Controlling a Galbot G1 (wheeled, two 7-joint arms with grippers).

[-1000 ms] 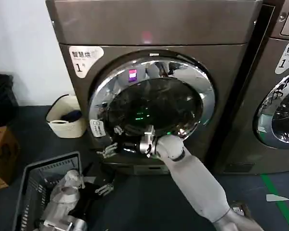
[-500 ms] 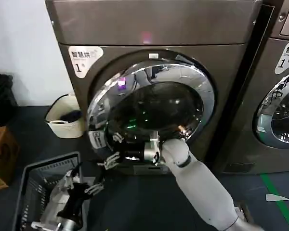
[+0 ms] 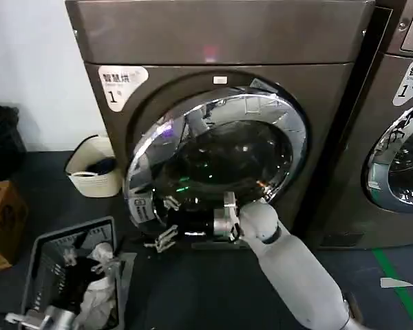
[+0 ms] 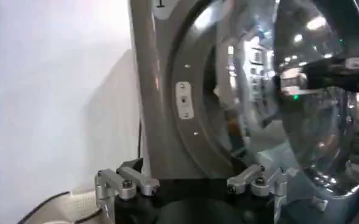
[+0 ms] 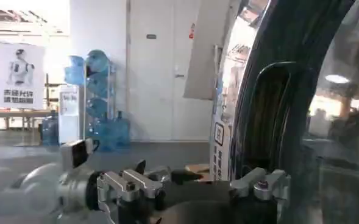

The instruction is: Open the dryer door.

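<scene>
The dryer [image 3: 220,41] stands behind the right gripper [image 3: 166,238], its dryer door [image 3: 213,165] ajar, swung slightly outward just above the released fingers. The left gripper [image 4: 188,182], fingers spread, faces the door's opening side.

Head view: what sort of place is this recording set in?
Probably a laundry room, perhaps a shared or mock-up one. Two matching front-loaders stand side by side: the dryer labelled "1", its dryer door ajar, and a neighbouring machine. A grey laundry basket and a cream basket sit on the floor.
</scene>
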